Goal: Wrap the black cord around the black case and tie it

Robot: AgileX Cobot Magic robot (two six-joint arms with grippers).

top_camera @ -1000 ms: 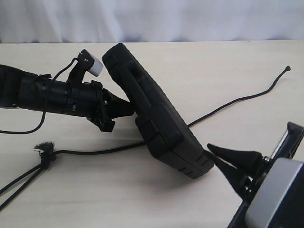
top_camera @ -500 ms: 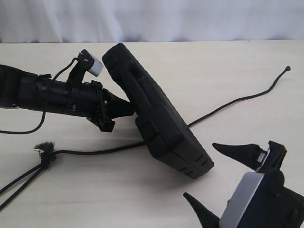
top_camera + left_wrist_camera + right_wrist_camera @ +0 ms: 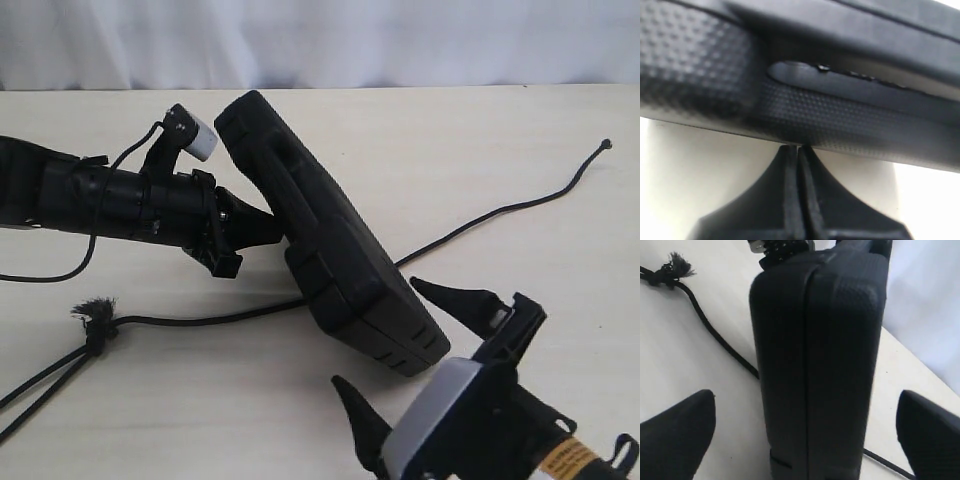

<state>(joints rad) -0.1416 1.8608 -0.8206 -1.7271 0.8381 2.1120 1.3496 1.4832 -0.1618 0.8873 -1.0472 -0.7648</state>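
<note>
The right gripper [image 3: 374,331] hangs spread wide astride the near end of the black case [image 3: 330,250], grasping nothing; closing askew, it could knock the case. The case stands tilted on edge, propped only by the clenched tips of the left gripper [image 3: 274,232], and could topple flat onto the black cord [image 3: 200,320] running loose beneath it.

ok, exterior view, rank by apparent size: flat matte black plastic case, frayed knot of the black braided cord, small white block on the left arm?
1. black case, by far.
2-3. frayed knot and white block look alike; no ranking.
</note>
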